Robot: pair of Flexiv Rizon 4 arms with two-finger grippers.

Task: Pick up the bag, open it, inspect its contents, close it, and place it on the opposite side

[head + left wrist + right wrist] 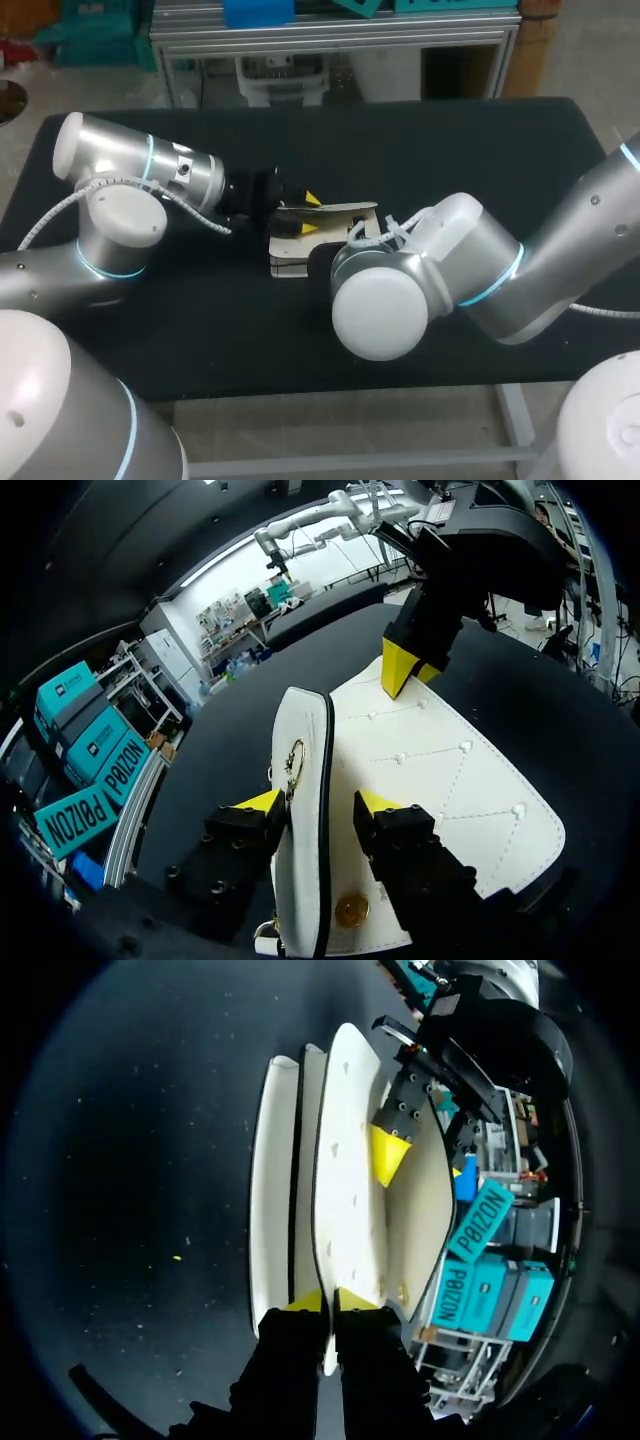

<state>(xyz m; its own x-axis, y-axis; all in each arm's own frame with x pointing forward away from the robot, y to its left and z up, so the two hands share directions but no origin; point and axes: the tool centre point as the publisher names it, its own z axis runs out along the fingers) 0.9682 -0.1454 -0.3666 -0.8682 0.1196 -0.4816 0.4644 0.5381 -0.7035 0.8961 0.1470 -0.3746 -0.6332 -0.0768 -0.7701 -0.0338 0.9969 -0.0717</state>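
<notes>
Nearest, my right gripper [328,1302] is closed on an edge of the body of the white quilted leather bag [345,1200], trimmed in black with gold fittings. The bag sits at the middle of the black counter [450,150], its long axis running left to right from one gripper to the other. The flap stands lifted off the body. Farther left, my left gripper [320,802] stands open astride the upright flap, one tip against it and the other just clear. I judge that opening turns on this: flap leftward, body rightward, so the left must clamp before the right draws away.
</notes>
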